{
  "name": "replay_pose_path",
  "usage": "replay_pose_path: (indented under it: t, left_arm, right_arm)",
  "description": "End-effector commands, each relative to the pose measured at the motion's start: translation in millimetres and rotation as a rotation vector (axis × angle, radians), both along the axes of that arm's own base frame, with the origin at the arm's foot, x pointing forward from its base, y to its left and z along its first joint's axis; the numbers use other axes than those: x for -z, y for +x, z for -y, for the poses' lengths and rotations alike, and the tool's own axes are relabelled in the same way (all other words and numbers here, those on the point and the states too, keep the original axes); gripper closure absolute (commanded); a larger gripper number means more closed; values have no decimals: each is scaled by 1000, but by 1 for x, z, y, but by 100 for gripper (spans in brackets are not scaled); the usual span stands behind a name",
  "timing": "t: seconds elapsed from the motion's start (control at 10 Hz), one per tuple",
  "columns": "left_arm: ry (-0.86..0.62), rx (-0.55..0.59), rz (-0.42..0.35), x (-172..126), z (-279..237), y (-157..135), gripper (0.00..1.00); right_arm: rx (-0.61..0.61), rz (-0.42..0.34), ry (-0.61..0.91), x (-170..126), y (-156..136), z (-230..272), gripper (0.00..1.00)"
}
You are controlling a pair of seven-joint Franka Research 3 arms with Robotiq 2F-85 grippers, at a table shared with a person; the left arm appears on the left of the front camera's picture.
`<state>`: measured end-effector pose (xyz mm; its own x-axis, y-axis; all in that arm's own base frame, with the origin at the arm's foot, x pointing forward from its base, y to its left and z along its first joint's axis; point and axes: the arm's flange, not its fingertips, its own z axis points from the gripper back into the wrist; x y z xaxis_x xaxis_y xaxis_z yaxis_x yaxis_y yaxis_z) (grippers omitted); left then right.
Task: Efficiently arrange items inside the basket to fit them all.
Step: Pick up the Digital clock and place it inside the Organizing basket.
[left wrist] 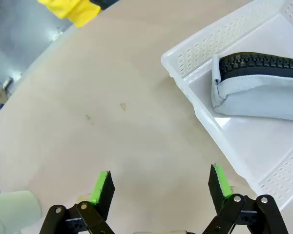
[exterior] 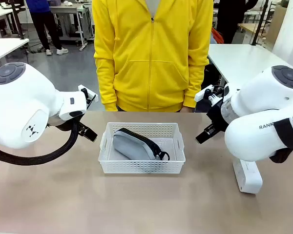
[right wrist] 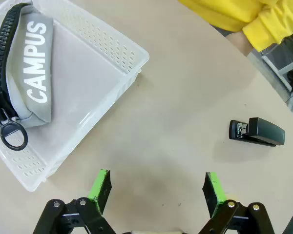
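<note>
While left gripper (left wrist: 161, 187) and right gripper (right wrist: 156, 187) gape empty, small black stapler (right wrist: 257, 132) at right's two o'clock looks rigid, light; pinch across mid-body.

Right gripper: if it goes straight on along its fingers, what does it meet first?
Probably bare tabletop. The open right gripper points at the gap between the basket and the stapler; neither sits in line, though depth is unclear.
</note>
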<state>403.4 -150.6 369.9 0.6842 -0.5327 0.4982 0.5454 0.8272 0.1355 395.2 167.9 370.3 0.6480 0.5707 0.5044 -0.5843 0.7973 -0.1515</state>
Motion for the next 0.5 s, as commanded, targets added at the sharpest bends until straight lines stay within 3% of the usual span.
replay_pose_path:
  t: [0.0, 0.4]
  left_arm:
    - [0, 0, 0, 0, 0, 0, 0]
    - [0, 0, 0, 0, 0, 0, 0]
  right_arm:
    - [0, 0, 0, 0, 0, 0, 0]
    - [0, 0, 0, 0, 0, 0, 0]
